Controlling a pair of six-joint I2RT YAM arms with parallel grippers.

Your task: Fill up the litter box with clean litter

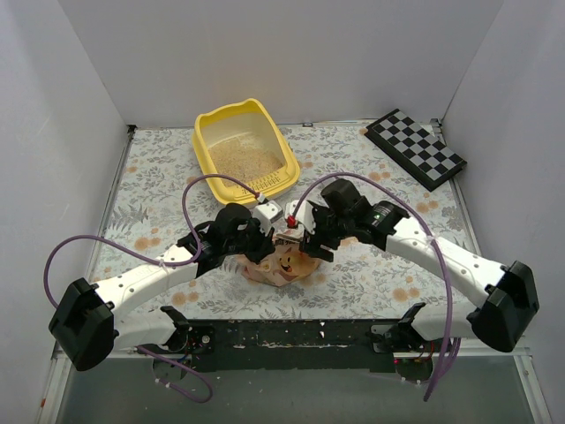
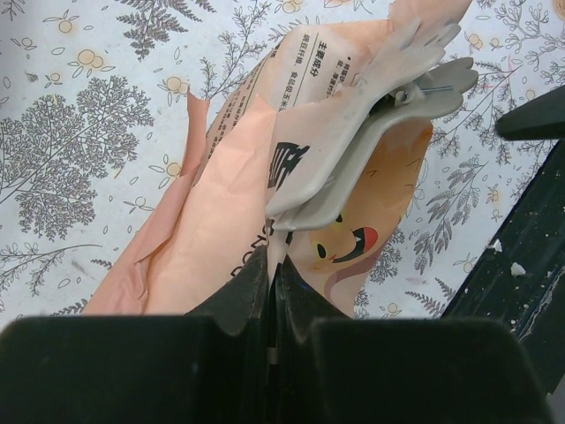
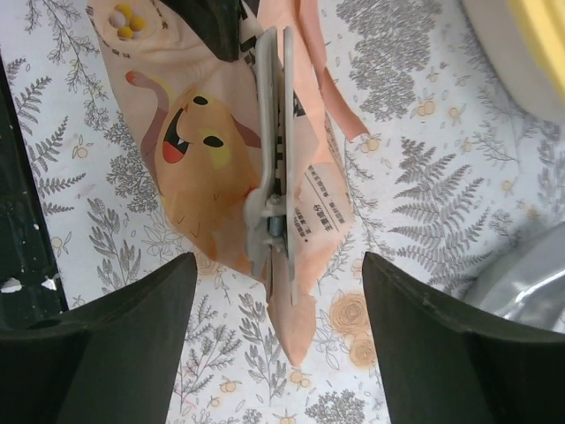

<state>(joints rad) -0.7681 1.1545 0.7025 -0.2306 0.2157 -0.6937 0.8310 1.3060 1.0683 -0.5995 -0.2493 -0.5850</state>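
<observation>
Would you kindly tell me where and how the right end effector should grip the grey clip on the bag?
Grip the grey clip by its flared handle end, coming end-on: that end points between the open right end effector's fingers, away from the left end effector pinching the bag.

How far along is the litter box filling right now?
Some clean litter already lies in the litter box. In hand: the left gripper pinches the bag, which is clipped shut, while the open right gripper straddles that grey clip. Left: remove the clip and probably add more litter.
</observation>
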